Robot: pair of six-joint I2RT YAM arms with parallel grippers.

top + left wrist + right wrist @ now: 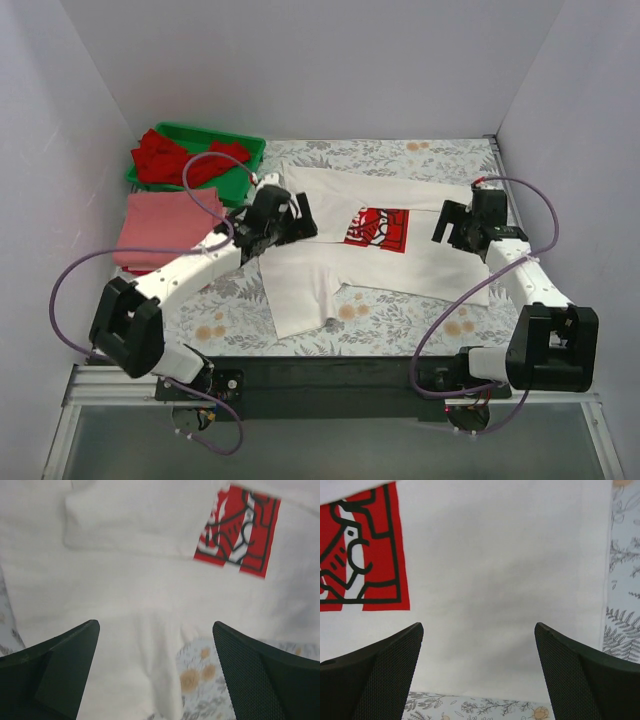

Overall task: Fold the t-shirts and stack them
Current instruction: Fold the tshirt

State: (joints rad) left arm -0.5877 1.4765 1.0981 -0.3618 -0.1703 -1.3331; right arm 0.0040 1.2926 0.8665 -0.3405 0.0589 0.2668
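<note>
A cream-white t-shirt (pixel 340 265) with a red-and-black chest print (pixel 378 229) lies spread on the floral table, its left side partly folded over. It fills the left wrist view (pixel 125 580) and the right wrist view (pixel 500 580). My left gripper (pixel 300 222) hovers open over the shirt's left part, nothing between its fingers (pixel 60 670). My right gripper (pixel 452 226) hovers open over the shirt's right part, empty. A folded salmon-pink t-shirt (pixel 160 230) lies at the left. Red t-shirts (pixel 175 155) are heaped in the green tray (pixel 245 150).
White walls enclose the table on the left, back and right. The floral cloth (pixel 420 320) shows in front of the shirt. Purple cables loop from both arms. The black base rail (pixel 330 375) runs along the near edge.
</note>
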